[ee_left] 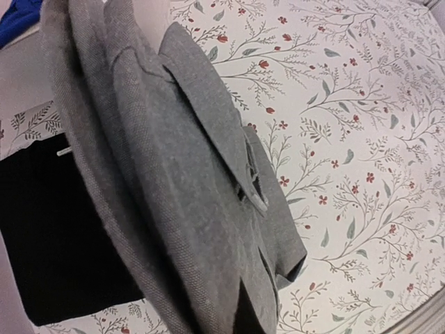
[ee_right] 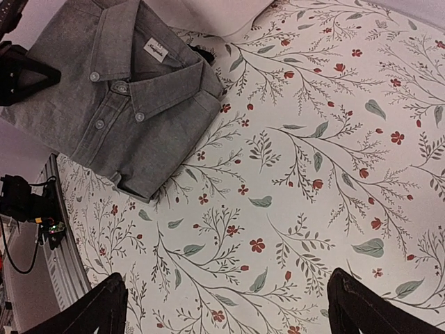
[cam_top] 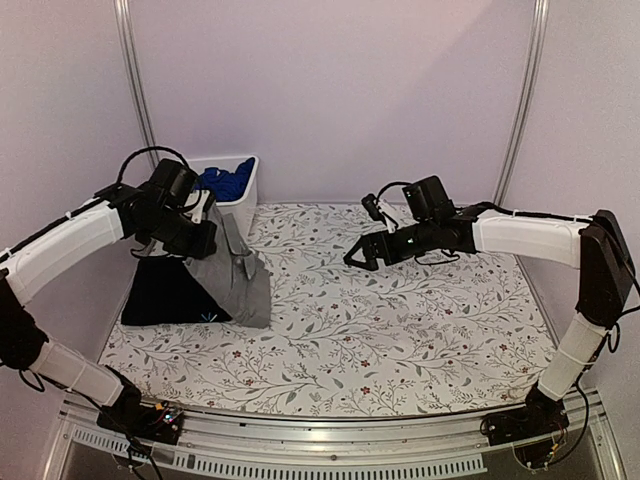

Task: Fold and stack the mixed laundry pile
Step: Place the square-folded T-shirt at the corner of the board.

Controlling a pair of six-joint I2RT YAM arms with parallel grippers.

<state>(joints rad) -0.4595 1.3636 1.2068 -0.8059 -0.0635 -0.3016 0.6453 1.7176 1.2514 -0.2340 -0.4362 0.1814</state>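
Top view, left half: left fingers point(cam_top: 205, 238) clenched on the upper edge of the grey button-down shirt point(cam_top: 238, 282). The shirt is folded and hangs tilted from them. Its lower edge is down at the tabletop point(cam_top: 400, 330) and it overlaps the right edge of the black T-shirt point(cam_top: 160, 295).

- Black T-shirt lies flat at the tabletop's left edge, with a small light mark at its lower right corner.
- Blue garment point(cam_top: 228, 178) sits inside the white bin point(cam_top: 246, 208) at the upper left corner, just behind the left arm.
- Left wrist view: shirt fabric fills the left and centre of the frame, and the dark fingertips show at the bottom centre.
- Right wrist view: shirt in the upper left, collar and buttons facing the camera, collar label point(ee_right: 156, 49) visible.

Right fingers point(cam_top: 362, 252) are spread wide and grasp nothing. They hover over the tabletop's centre, well apart from the shirt. In the right wrist view, 2 dark fingertips show at the lower corners with only floral cloth between them.

Open room: the centre, right half and near strip of the tabletop carry no garments. A metal rail point(cam_top: 330, 438) borders the near edge.
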